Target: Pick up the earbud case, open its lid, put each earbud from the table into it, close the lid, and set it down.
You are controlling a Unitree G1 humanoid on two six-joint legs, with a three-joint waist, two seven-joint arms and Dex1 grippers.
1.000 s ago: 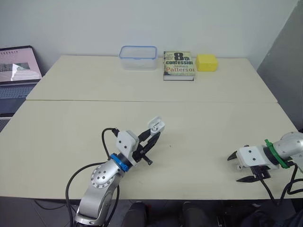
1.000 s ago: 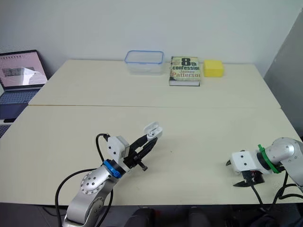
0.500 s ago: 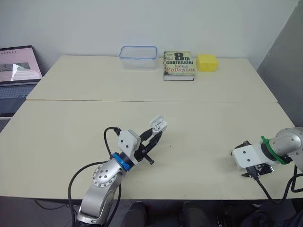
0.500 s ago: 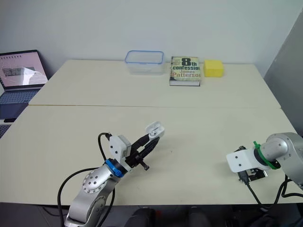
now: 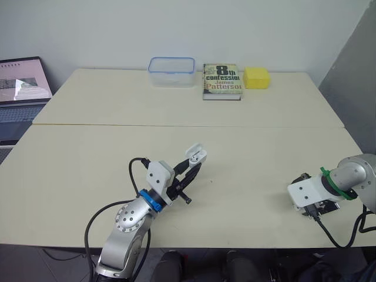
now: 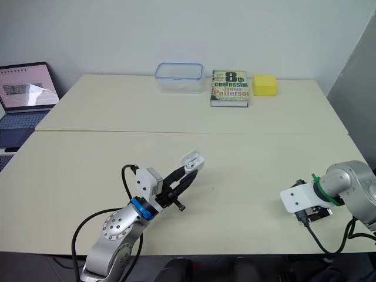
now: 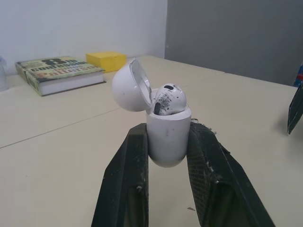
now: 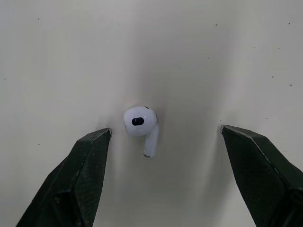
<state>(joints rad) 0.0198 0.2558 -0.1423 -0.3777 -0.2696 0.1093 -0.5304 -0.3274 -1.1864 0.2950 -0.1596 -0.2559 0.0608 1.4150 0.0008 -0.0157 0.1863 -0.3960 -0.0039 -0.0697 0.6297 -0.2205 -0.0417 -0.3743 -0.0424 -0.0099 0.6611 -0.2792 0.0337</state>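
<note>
My left gripper [image 7: 167, 130] clamps the smooth, rounded white earbud case [image 7: 166, 142], its long axis in line with my fingers. Its domed lid is tipped open and one earbud is seated inside. My right gripper [image 8: 164, 131] is spread wide over the matte cream table [image 8: 71, 56], where the glossy loose earbud [image 8: 140, 122] lies between its fingers, stem toward my wrist.

So the earbud case [image 7: 165, 137] is small, white and glossy. It's upright, squeezed between the two black fingers of the left pincer [image 7: 168, 130], held up off the counter [image 7: 57, 156]. Its lid [image 7: 129, 86] is flipped open and tilted back on the hinge. One white earbud [image 7: 169, 99] sits inside with its head poking out the top, dark specks on it. The other earbud [image 8: 141, 124] lies loose on the counter between the spread fingers of the right pincer [image 8: 165, 130], touching neither.
</note>
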